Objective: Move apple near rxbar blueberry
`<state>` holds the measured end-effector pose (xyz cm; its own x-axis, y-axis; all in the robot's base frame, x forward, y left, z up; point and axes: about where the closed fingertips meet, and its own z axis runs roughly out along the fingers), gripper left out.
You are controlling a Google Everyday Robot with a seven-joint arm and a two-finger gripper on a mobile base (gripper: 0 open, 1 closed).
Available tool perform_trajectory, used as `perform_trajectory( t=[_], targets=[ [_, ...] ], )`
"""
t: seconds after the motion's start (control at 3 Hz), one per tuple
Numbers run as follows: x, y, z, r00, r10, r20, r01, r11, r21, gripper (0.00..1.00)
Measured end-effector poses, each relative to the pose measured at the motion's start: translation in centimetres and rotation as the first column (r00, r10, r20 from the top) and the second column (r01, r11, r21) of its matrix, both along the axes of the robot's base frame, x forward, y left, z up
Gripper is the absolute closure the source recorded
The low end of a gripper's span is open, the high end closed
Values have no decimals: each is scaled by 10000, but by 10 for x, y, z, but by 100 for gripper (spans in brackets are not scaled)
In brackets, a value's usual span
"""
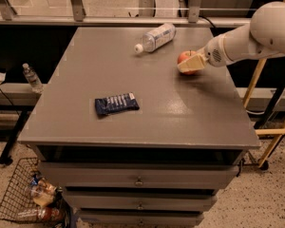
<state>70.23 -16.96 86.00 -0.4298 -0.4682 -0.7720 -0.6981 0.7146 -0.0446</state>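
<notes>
We see our tool (188, 66) closed around the apple (184, 57), holding it well apart from the rxbar blueberry (117, 103), farther back and to the right of it in the camera view. The rxbar blueberry lies flat on the bench (147, 125). Farther back from it, a water bottle (156, 36) lies on its side.

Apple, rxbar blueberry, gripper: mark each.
apple (184, 57), camera view, its exposed red upper-left side.
rxbar blueberry (116, 103), camera view, wrapper centre.
gripper (189, 65), camera view, its tip end, at the apple.
</notes>
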Motion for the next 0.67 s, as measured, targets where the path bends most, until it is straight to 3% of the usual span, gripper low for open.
perform_trajectory(
  t=[0.33, 0.67],
  targets=[
    [-25, 10, 41, 9907, 1182, 668, -1222, 9907, 594, 93],
    [-56, 42, 77, 9217, 3578, 1497, -3671, 9293, 392, 100]
  ],
)
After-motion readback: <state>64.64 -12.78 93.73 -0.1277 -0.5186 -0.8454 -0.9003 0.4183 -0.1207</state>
